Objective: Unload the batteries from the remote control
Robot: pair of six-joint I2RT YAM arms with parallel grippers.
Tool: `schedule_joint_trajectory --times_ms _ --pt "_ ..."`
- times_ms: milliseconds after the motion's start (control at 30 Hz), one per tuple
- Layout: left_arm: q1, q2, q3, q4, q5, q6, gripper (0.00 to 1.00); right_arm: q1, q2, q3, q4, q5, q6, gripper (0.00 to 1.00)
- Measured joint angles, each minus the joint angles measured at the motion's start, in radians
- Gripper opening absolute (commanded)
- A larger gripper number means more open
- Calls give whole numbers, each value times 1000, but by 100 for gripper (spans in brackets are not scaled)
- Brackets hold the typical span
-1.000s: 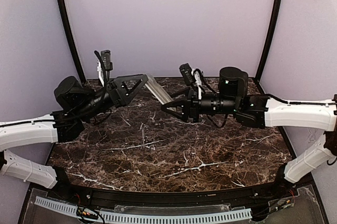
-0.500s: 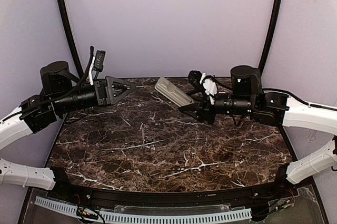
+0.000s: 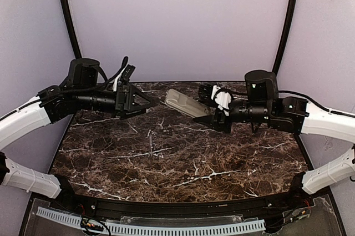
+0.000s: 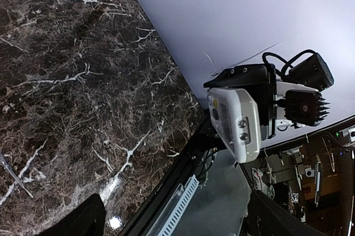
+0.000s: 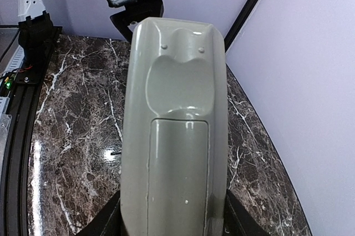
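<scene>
Two arms: both up above the marble table.
Right gripper: fingers pinch one end of the remote control.
Remote: in the air, grey back up.
Left gripper: fingers spread wide, empty, near the remote's free end.

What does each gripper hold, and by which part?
The right gripper grips the remote by its sides at the battery-cover end, holding it in the air. The left gripper is open and empty.
</scene>
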Motion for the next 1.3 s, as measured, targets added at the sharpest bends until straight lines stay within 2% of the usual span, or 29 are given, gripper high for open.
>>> schedule_joint_trajectory --times_ms 333,667,1300 --pt "0 52 -12 76 114 -44 85 13 -8 -24 3 -10 -50 0" --pt "0 93 -63 167 159 -80 81 45 42 -24 19 32 -89 0" --pt "-37 186 -81 291 225 -137 63 83 87 -24 27 78 -138 0"
